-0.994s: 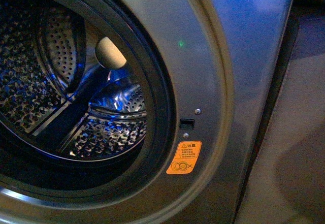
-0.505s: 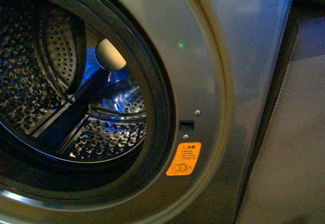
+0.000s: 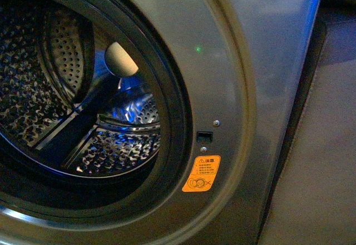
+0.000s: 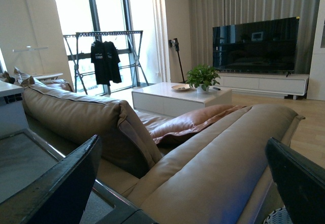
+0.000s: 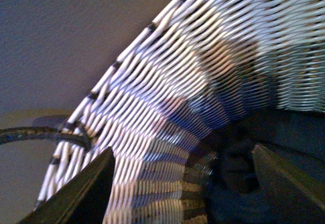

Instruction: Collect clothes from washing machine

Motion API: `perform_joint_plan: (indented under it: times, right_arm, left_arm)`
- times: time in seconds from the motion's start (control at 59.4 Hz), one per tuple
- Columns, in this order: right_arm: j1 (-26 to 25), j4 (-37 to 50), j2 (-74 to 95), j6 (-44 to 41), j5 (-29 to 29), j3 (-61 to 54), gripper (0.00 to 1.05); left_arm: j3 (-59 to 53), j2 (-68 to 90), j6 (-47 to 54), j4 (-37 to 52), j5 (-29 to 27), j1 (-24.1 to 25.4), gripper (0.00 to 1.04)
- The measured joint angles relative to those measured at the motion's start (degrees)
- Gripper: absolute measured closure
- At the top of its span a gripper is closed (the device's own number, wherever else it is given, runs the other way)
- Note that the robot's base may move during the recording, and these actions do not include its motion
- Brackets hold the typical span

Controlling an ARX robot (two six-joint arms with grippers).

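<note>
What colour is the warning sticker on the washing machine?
The sticker is orange, best seen in front view.

Beige sofa (image 4: 203,153), television (image 4: 254,43), bright windows (image 4: 71,5)

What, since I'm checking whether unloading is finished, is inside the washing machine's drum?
The visible part of the drum shows only bare perforated steel and a lifter rib; no clothes appear. Its lower and left portions are hidden behind the dark door seal and the picture's edge.

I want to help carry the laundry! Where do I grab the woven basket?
Probably the dark cord handle sticking out from the side of the basket. Come from the outer side, where the loop stands clear of the weave.
</note>
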Motion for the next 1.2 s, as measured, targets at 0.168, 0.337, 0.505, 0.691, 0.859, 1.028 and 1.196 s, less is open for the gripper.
perform_joint_plan:
  times: [0.168,0.337,0.505,0.691,0.859,1.028,1.196]
  right_arm:
    - [1.8,4.2,-6.8,7.1,-4.6,0.3,0.08]
    - [6.6,16.2,-18.7,15.9,-4.2,0.3,0.07]
    - [15.3,29.4,-31.2,23.2,2.0,-1.4,0.07]
    - [37.8,37.7,-49.8,23.9,19.0,-14.4,0.07]
    - [65.1,16.2,-60.8,6.8,46.1,-24.2,0.28]
    - [68.2,12.4,-64.8,-0.2,48.2,-31.3,0.62]
    - [68.3,13.3,-68.6,-1.2,48.2,-34.9,0.92]
  left_arm:
    - [0.0,-0.1,0.0,0.0,0.0,0.0,0.07]
    - [0.0,-0.1,0.0,0.0,0.0,0.0,0.07]
    - [0.0,-0.1,0.0,0.0,0.0,0.0,0.07]
    - [0.0,-0.1,0.0,0.0,0.0,0.0,0.07]
    - [0.0,-0.1,0.0,0.0,0.0,0.0,0.07]
    - [0.1,-0.1,0.0,0.0,0.0,0.0,0.07]
    - [0.1,-0.1,0.0,0.0,0.0,0.0,0.07]
